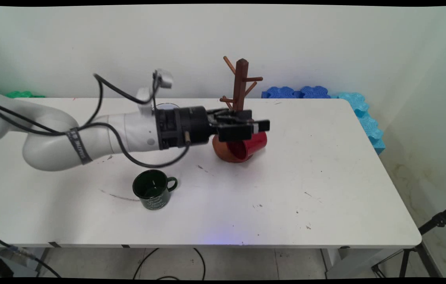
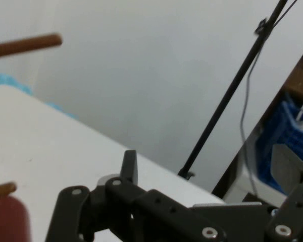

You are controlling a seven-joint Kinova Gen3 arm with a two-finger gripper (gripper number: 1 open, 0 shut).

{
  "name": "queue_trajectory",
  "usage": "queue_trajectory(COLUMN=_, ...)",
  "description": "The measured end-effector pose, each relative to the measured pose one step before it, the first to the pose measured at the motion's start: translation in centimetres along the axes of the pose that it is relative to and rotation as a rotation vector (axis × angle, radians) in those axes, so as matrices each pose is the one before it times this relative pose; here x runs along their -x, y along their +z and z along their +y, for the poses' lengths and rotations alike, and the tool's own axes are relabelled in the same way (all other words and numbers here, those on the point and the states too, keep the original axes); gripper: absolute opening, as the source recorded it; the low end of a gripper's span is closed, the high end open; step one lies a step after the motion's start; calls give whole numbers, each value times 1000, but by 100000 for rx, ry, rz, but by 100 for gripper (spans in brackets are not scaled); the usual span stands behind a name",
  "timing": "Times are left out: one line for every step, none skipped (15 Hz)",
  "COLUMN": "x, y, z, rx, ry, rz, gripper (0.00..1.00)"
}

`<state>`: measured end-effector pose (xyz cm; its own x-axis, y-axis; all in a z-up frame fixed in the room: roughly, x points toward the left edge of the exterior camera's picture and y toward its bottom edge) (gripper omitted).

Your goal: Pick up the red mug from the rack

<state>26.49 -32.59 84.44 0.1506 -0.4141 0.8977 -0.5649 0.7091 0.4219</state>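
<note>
My gripper reaches out level from the left and hangs right beside a red mug. The mug hangs tilted, mouth toward the camera, from a low peg of a brown wooden mug tree, above the tree's round base. In the hand view the gripper is open with only the table and wall between its fingers. The red mug sits blurred at the lower left, outside the fingers. Two pegs of the tree cross the left edge. A dark green mug stands upright nearer the camera.
The rim of a clear cup shows behind the wrist. Blue foam tiles line the table's far right corner and side. A black tripod stands off the right end. Black cables loop round the forearm.
</note>
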Motion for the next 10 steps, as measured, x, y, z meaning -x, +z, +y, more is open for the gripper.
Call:
queue_trajectory(x=453, y=251, z=-170, rx=-1554, ry=694, rz=-1457, gripper=100)
queue_trajectory(x=403, y=242, z=-123, rx=-1349, ry=581, rz=-1303, gripper=100)
queue_trajectory(x=309, y=180, z=-77, rx=-1017, ry=428, rz=-983, gripper=100)
queue_trajectory(x=320, y=184, z=-46, rx=-966, ry=458, rz=-1050, gripper=100)
queue_trajectory(x=289, y=171, z=-22, rx=-842, ry=409, rz=-970, gripper=100)
queue_trajectory(x=220, y=125, z=-3, rx=-645, ry=361, rz=-746, gripper=100)
queue_trajectory(x=144, y=57, z=-2, rx=-483, ry=233, rz=-500, gripper=100)
queue_trajectory(x=162, y=81, z=-12, rx=-541, ry=289, rz=-594, gripper=100)
queue_trajectory(x=155, y=71, z=-2, rx=-460, ry=432, rz=-712, gripper=100)
queue_trajectory(x=145, y=62, z=-4, rx=-479, ry=447, rz=-697, gripper=100)
